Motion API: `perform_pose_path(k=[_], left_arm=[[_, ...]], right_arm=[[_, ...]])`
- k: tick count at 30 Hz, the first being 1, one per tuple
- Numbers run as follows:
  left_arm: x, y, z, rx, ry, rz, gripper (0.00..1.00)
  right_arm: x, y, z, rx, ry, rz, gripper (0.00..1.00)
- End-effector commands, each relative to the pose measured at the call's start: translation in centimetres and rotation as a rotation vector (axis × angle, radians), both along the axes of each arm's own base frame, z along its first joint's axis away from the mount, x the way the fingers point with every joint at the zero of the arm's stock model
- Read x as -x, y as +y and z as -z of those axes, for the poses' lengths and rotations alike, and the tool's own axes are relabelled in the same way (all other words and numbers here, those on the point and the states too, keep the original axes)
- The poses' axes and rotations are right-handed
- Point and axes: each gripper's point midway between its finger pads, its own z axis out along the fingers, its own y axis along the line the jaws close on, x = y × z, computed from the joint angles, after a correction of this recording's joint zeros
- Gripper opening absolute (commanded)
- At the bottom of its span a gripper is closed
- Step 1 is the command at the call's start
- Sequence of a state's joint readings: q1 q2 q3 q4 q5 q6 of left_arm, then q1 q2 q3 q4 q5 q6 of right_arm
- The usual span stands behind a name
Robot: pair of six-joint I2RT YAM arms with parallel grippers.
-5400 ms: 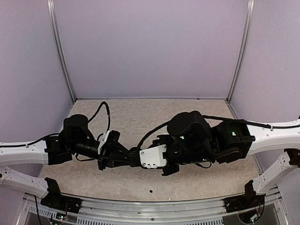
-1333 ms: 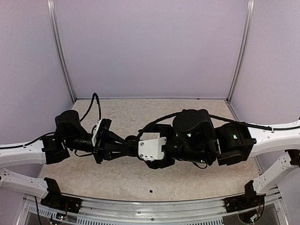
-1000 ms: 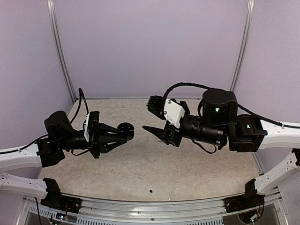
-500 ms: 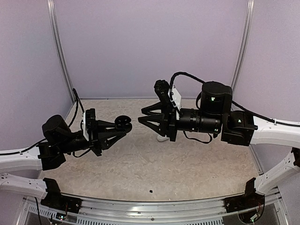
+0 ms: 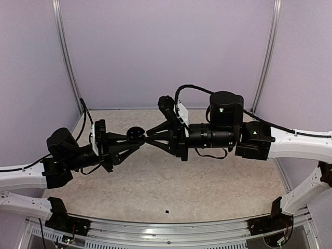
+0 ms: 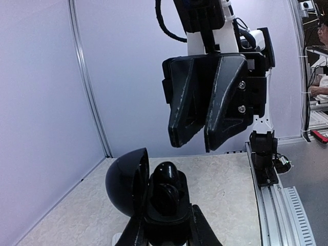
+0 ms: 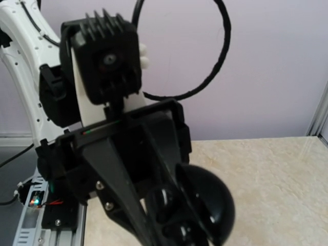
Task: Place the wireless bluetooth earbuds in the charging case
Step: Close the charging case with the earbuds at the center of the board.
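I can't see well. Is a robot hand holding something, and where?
The left gripper holds the open black case by its base, between its fingers. The right gripper holds nothing.

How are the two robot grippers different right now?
The left gripper clamps a black rounded clamshell case with its lid open; the right gripper has its fingers slightly apart with nothing seen between them. The left gripper reaches from the left, the right gripper from the right. Both are black, two-fingered and meet at the case.
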State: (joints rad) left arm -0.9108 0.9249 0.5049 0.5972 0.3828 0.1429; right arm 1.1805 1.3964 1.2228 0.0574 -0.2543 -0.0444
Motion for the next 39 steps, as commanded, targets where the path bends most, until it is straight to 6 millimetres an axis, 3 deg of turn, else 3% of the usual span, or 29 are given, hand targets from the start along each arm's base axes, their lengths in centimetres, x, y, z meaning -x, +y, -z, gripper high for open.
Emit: perform_pose_path(k=[1, 11, 20, 24, 30, 35, 39], left_arm=[[0.3, -0.1, -0.4, 0.013, -0.023, 0.009, 0.00], [0.3, -0.4, -0.2, 0.004, -0.018, 0.018, 0.00], [0.6, -0.9, 0.3, -0.021, -0.017, 0.044, 0.00], [0.4, -0.9, 0.5, -0.026, -0.003, 0.041, 0.00], [0.1, -0.9, 0.7, -0.039, 0.026, 0.024, 0.00], [0.3, -1.2, 1.1, -0.057, 0.029, 0.039, 0.00], [1.0, -1.5, 0.9, -0.061, 0.018, 0.082, 0.00]], right_arm=[[0.0, 0.3, -1.4, -0.032, -0.022, -0.017, 0.19], [-0.6, 1.0, -0.4, -0.016, -0.021, 0.000, 0.12], [-1.7, 1.4, 2.1, 0.058, 0.007, 0.046, 0.10], [-1.2, 0.8, 1.7, 0.064, -0.015, 0.034, 0.13], [-0.3, -0.8, -1.0, 0.023, -0.081, 0.008, 0.28], [-0.5, -2.2, -3.2, -0.025, -0.102, 0.009, 0.56], [-1.5, -2.2, -2.7, 0.002, -0.088, 0.005, 0.72]])
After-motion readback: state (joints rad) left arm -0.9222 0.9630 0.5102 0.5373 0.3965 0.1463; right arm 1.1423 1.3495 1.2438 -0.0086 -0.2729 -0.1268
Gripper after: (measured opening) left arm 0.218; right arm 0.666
